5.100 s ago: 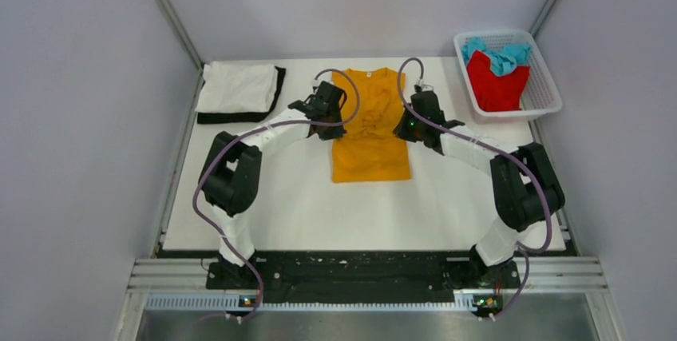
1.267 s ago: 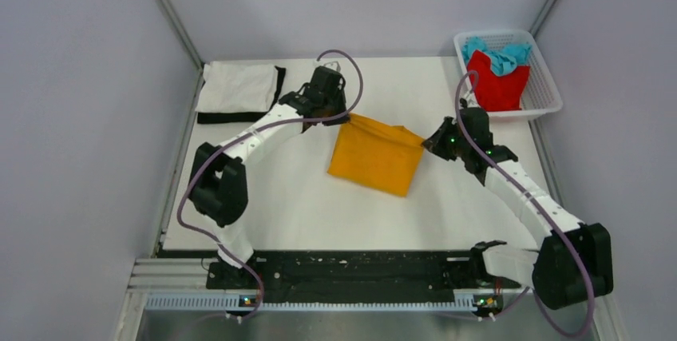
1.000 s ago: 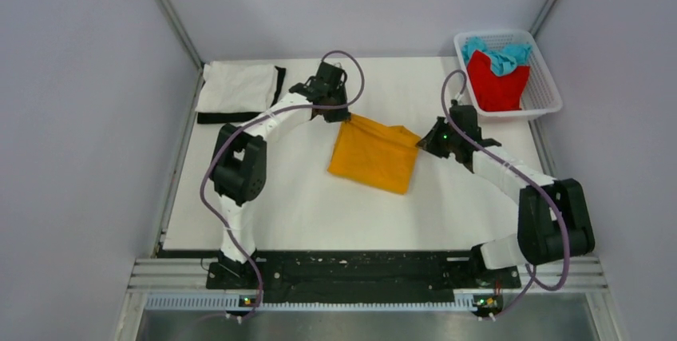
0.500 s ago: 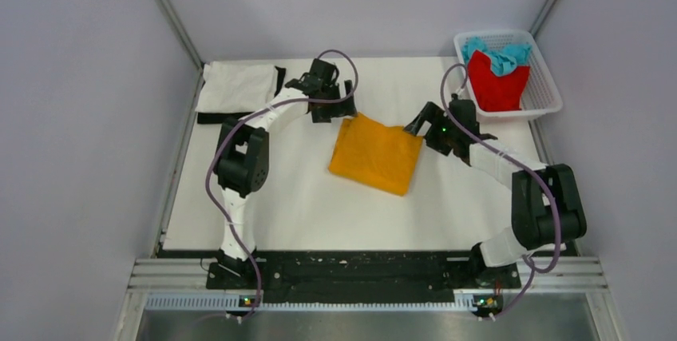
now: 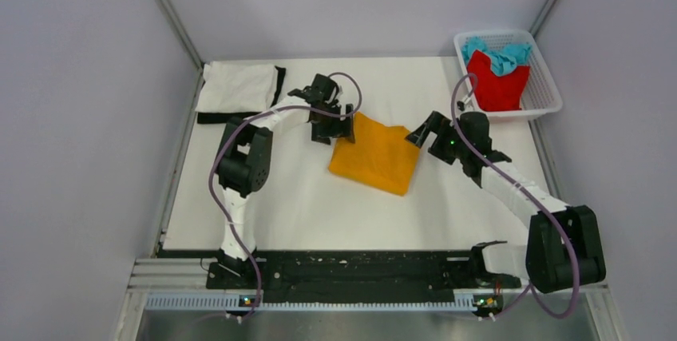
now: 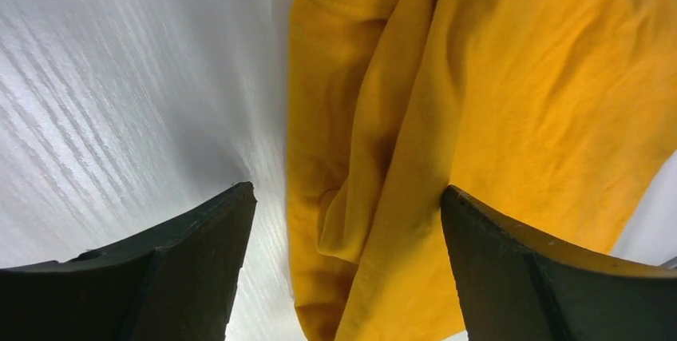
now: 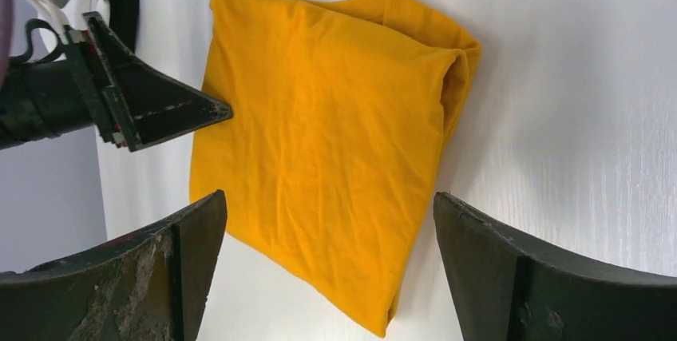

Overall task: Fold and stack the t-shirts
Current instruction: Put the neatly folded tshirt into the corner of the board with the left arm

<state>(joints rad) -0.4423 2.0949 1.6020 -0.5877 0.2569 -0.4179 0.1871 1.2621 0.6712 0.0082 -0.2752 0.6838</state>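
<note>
An orange-yellow t-shirt [image 5: 375, 155] lies folded in a tilted square mid-table. My left gripper [image 5: 333, 127] hangs open at its far-left corner. In the left wrist view the shirt's layered edge [image 6: 375, 141] sits between the wide-apart fingers [image 6: 192, 265], and nothing is gripped. My right gripper [image 5: 421, 128] stands open just off the far-right corner. The right wrist view looks down on the whole folded shirt [image 7: 327, 141] with nothing between the fingers. A folded white t-shirt [image 5: 238, 87] lies on a black t-shirt [image 5: 239, 116] at the back left. A red t-shirt [image 5: 496, 83] and a teal t-shirt [image 5: 499, 55] fill the basket.
The white mesh basket [image 5: 548, 79] stands at the back right corner against the wall. Grey walls close in the white table [image 5: 303, 197] on three sides. The arms' black base rail runs along the near edge.
Both grippers were shut on the orange-yellow shirt's far corners a second ago. They have opened and let go, and the right one has drawn back a little. The shirt stays folded where it was laid.
</note>
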